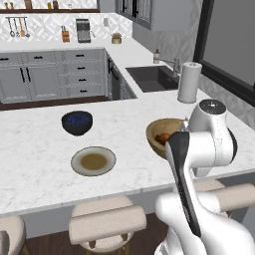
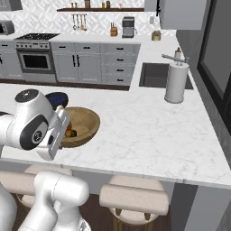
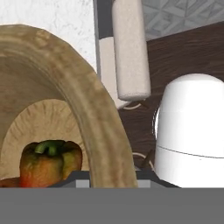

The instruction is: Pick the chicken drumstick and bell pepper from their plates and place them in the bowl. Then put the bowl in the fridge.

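**Hand clamped on bowl rim at desk edge**

I see the bowl (image 1: 158, 130) on the white marble desk (image 1: 40, 164), close to the near edge and partly hidden behind the arm in both base views. In the hand view the hand sits at the bowl's rim — the thick wooden wall runs up from between the finger tips, and the jaws stand narrow, closed on that rim. The bell pepper (image 3: 50, 162) lies inside the bowl, stem up in the hand view; an orange-brown piece shows beside it at the lower left edge, too cropped for me to identify.

In the left base view one plate (image 1: 93, 161) lies to the left of the bowl, with a dark blue bowl (image 1: 76, 122) behind it. A paper towel roll (image 2: 176, 82) stands by the sink (image 2: 155, 75) — well apart from the bowl. Padded stools (image 2: 133, 197) stand below the desk edge.
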### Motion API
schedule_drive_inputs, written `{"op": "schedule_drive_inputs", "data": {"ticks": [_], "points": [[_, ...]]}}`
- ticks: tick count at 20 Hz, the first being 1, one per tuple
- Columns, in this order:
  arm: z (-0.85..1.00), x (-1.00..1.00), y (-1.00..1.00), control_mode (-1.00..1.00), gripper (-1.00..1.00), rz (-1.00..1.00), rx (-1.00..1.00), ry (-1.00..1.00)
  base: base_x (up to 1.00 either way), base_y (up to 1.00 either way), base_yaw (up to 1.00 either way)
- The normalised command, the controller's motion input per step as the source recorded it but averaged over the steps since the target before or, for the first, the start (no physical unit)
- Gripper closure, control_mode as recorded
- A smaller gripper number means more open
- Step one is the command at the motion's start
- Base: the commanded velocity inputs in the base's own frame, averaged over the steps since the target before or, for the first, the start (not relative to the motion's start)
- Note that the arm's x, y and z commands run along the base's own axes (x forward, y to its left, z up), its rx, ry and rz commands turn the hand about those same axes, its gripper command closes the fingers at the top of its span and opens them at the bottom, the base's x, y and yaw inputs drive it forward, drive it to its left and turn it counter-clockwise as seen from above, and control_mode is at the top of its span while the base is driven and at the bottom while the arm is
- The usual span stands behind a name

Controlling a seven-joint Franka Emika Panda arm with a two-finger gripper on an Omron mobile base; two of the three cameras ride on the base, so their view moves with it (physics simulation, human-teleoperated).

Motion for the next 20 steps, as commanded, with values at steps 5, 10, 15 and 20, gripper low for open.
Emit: {"op": "schedule_drive_inputs", "data": {"ticks": [5,10,15,20], "points": [[0.0,-0.11,0.0,-1.0,1.0,0.0,0.01,-0.05,0.0,0.0,0.0],[0.0,0.0,0.0,-1.0,1.0,0.0,0.0,0.0,0.0,0.0,0.0],[0.0,-0.04,0.01,1.0,1.0,0.0,0.0,0.0,-0.15,0.02,0.0],[0.0,0.0,0.0,1.0,1.0,0.0,0.0,0.0,-0.68,0.1,0.05]]}}
